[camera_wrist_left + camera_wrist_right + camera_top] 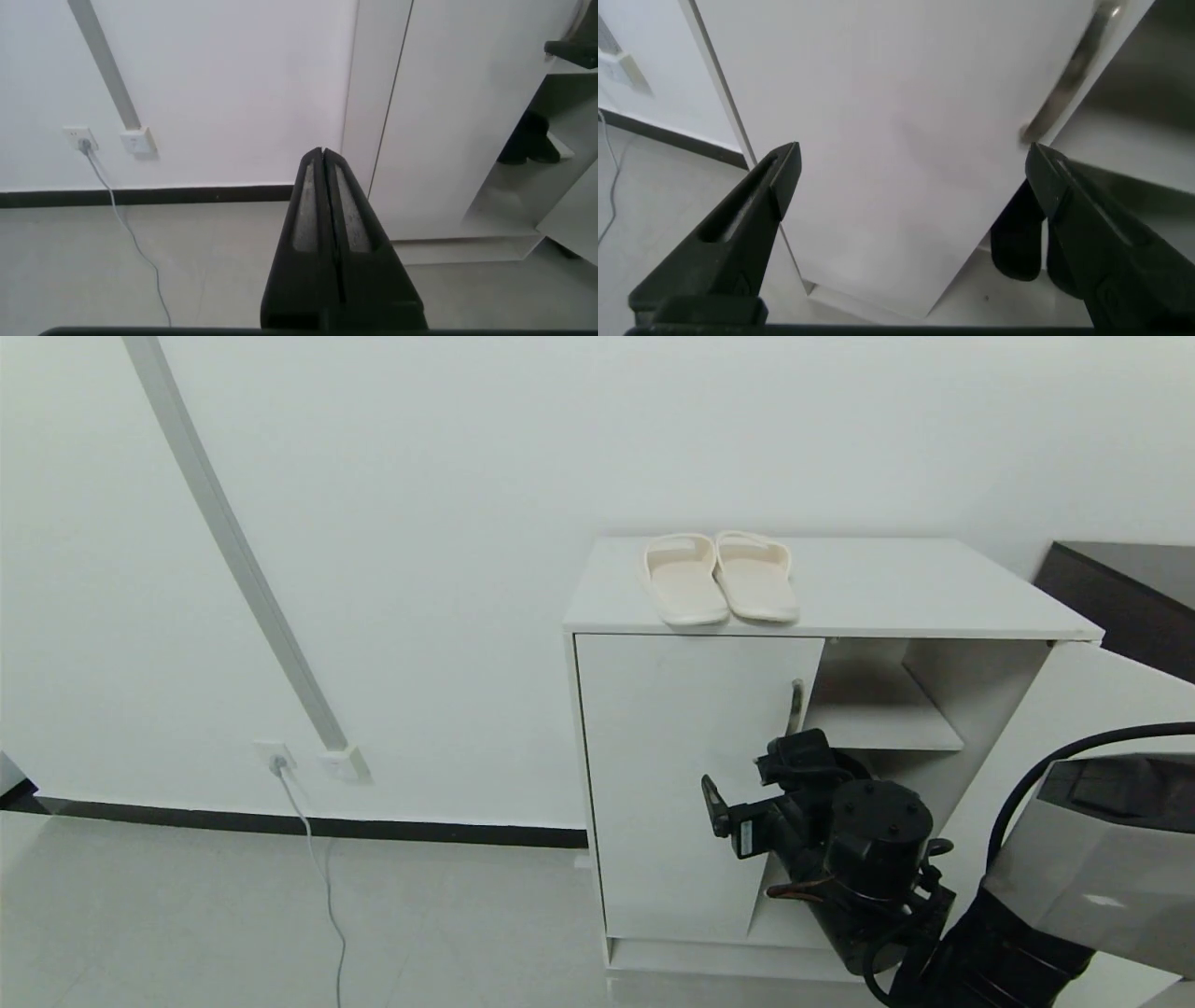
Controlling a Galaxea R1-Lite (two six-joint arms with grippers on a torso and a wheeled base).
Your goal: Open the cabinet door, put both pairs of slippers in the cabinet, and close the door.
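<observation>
Here the cabinet (pixel 840 583) has its right door (pixel 1074 709) swung open and its left door (pixel 672 775) closed. Cream slippers (pixel 719 577) lie side by side on the cabinet's top, toward its left end. Dark slippers (pixel 528 140) stand inside the cabinet on its bottom, under the shelf (pixel 878 723). The right tool (pixel 913 159), spread wide, hovers just before the cabinet's left door, beside the handle (pixel 796 705). The left tool (pixel 322 159), pressed together, hangs out in front of the cabinet toward its left side.
</observation>
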